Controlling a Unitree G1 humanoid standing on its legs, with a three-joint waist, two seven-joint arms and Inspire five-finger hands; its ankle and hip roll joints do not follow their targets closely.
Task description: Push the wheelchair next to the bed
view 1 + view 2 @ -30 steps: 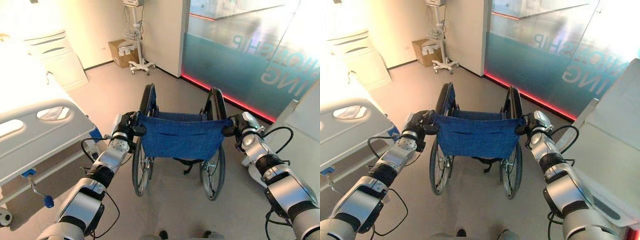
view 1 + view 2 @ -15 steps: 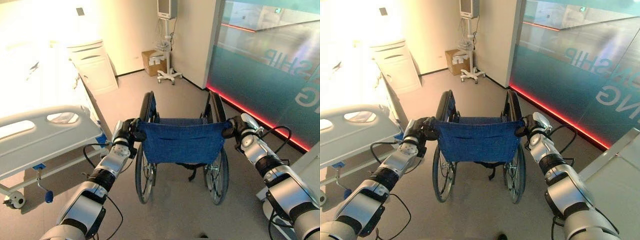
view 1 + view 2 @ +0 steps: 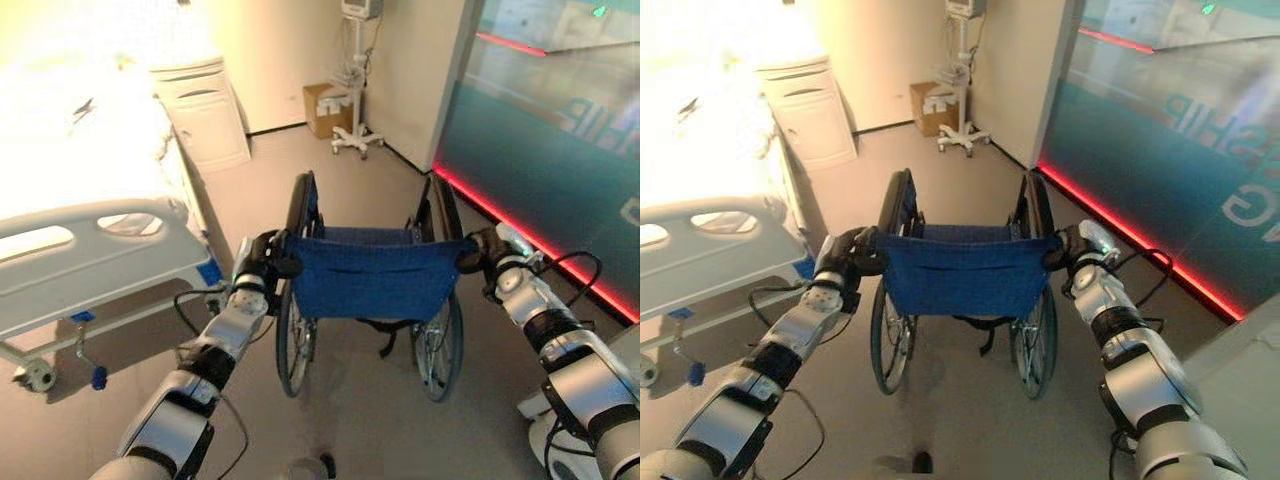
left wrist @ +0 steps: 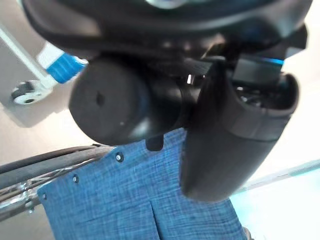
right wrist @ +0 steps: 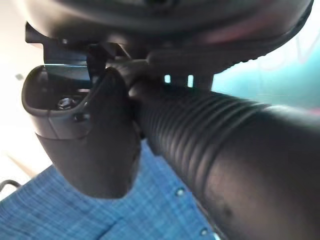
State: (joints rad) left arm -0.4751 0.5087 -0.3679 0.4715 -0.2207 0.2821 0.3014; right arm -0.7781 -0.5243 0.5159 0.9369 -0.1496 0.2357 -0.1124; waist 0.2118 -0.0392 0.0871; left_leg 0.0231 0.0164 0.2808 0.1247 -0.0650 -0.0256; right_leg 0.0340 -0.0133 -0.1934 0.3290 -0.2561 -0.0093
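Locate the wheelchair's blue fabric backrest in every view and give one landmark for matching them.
Left eye view: blue backrest at centre, between left hand and right hand.
Right eye view: centre, slightly left.
Left wrist view: beyond the thumb, with snap studs.
Right wrist view: behind the ribbed push handle.
Shared landmark: the backrest's pocket seam.

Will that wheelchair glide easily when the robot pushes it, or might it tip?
The wheelchair probably rolls easily: big spoked wheels on smooth floor. Tipping seems unlikely, since left hand and right hand grip a handle each. Its cloth back looks floppy.
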